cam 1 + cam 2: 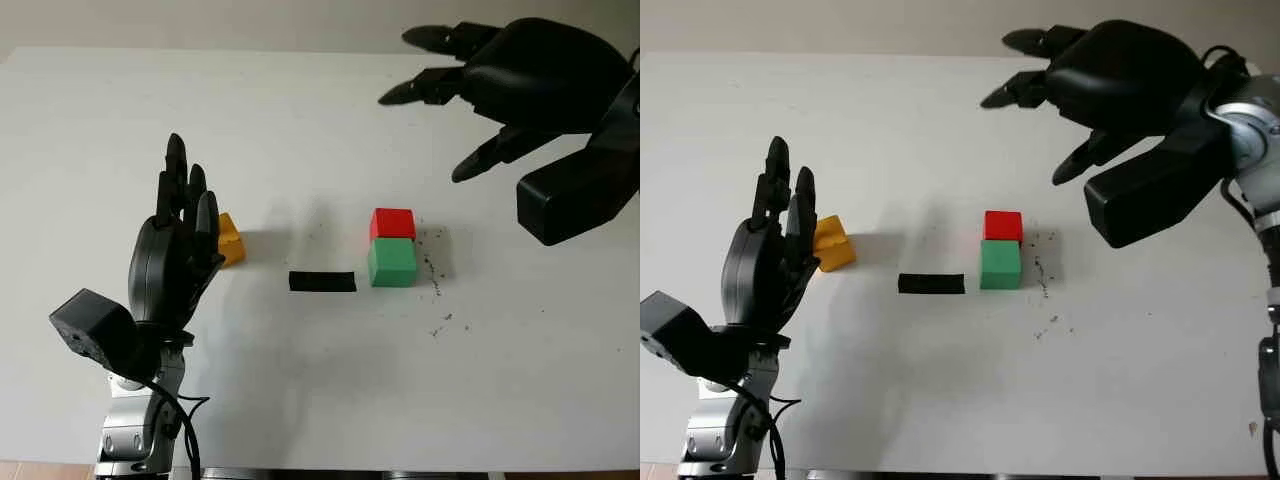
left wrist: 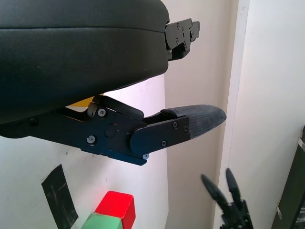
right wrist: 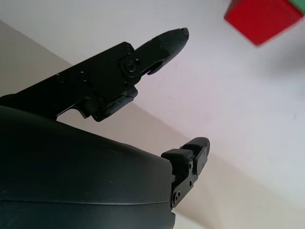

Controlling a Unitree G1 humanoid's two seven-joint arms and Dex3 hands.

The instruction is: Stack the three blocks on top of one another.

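Yellow block [image 1: 230, 240], half hidden behind left hand [image 1: 178, 250]

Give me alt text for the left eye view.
A red block sits behind a green block on a white table, with black tape and a yellow block alongside. The open left hand stands beside the yellow block; the open right hand hovers above.

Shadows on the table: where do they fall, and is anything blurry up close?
Left eye view: soft shadows fall to the right of the red block and green block, and of the yellow block beside the left robot hand. Right wrist view: the right robot hand looks sharp, while the red block's edges are slightly soft.
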